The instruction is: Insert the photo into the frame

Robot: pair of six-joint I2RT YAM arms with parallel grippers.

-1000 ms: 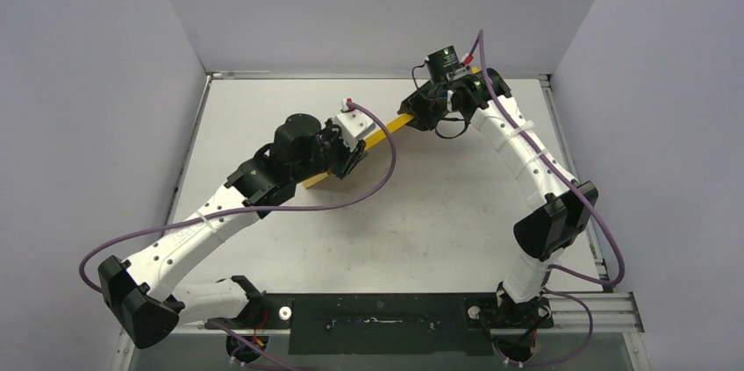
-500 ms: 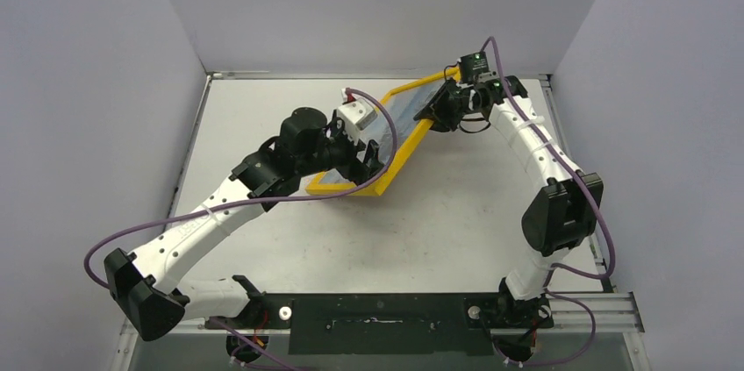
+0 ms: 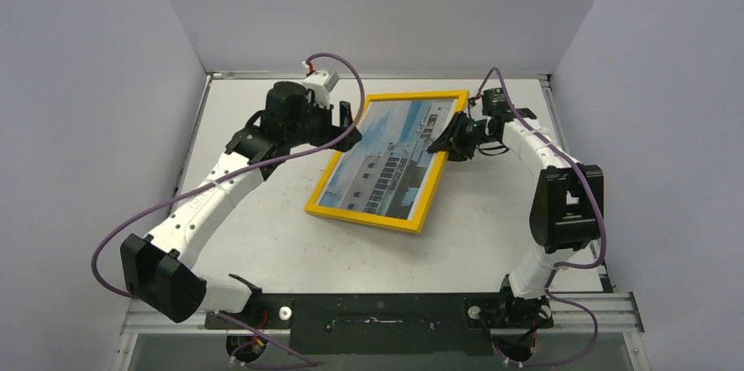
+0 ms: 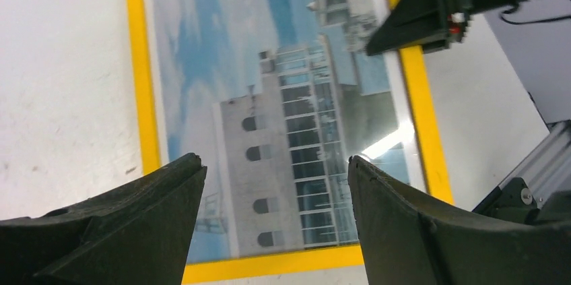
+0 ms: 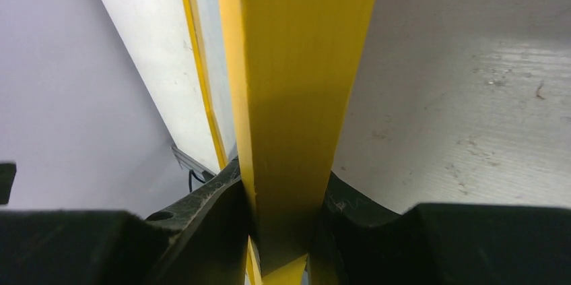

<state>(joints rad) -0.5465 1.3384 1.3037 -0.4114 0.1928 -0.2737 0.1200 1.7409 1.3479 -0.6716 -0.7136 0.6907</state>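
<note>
White and matte, the table [image 3: 263,213] is a flat rectangular sheet with faint grey scuffs and specks, closed in by plain pale-grey walls [image 3: 88,82]. Near its middle, toward the far side, lies the frame [image 3: 363,219], a thin rectangle of smooth bright-yellow bars, turned face up and skewed so that its long sides run from far right to near left. Its gripped side is lifted off the table. Inside the frame sits the photo [image 3: 390,165], filling the opening: a white multi-storey building with rows of dark arched and square windows against blue sky and cloud. In the left wrist view a bright streak of glare crosses its surface, which looks glossy.

Both arms are white, jointed shells with black housings and trailing purple cables [image 3: 132,226]. The left arm reaches far forward and bends inward, its left gripper [image 3: 344,112] just beside the frame's far left corner, touching nothing, its black wedge-shaped fingers [image 4: 128,224] spread wide with the photo seen between them. The right arm folds up at the elbow and reaches inward, its right gripper [image 3: 441,141] at the frame's right side near the middle. Its fingers [image 5: 209,231] are clamped narrowly on the yellow bar.
</note>
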